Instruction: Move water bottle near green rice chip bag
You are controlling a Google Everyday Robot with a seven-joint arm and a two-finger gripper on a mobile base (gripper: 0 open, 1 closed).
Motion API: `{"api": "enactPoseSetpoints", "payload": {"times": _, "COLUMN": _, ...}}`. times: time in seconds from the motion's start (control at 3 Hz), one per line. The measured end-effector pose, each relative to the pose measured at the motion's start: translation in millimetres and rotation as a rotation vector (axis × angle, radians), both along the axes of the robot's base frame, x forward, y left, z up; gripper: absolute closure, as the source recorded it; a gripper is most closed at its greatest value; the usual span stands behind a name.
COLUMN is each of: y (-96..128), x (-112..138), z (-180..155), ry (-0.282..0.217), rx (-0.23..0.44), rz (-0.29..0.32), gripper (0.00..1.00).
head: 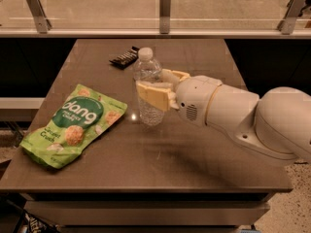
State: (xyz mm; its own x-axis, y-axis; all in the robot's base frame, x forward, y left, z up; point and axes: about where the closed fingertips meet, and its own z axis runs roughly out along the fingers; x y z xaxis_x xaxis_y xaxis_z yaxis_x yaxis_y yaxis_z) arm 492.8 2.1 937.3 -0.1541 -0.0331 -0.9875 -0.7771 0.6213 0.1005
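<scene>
Clear ribbed plastic makes up the water bottle [151,111], which stands straight up near the middle of the table [194,164]. It has a white cap [145,53] on top. The gripper [154,85] is clamped around the middle of the bottle and holds it tight from two sides. One pale yellow finger [151,96] lies across the front of the bottle. The other finger [176,75] peeks out behind it on the far side. The bottom of the bottle is right down at the table top, but I cannot tell if it really touches.

The big white arm [233,113] reaches in from the right side and ends at the gripper.

The green rice chip bag [77,125] lies flat on the table, to the left of the bottle. It is near the bottle but not touching it. The bag is bright green with the white word "dang" and pictures of round chips. Its lower corner sits close to the front left edge of the table.

A small black wrapped bar [125,57] lies farther back on the table, just behind the bottle and a bit to the left. A glass wall with metal posts [165,8] runs along behind the table.
</scene>
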Motion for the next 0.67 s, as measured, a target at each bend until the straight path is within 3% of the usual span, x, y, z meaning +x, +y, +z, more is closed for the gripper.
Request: {"api": "enactPoseSetpoints", "payload": {"times": 0.67, "y": 10.4, "x": 7.1, "z": -16.5, "ry": 0.038, "rx": 0.066, "rz": 0.043, "gripper": 1.0}}
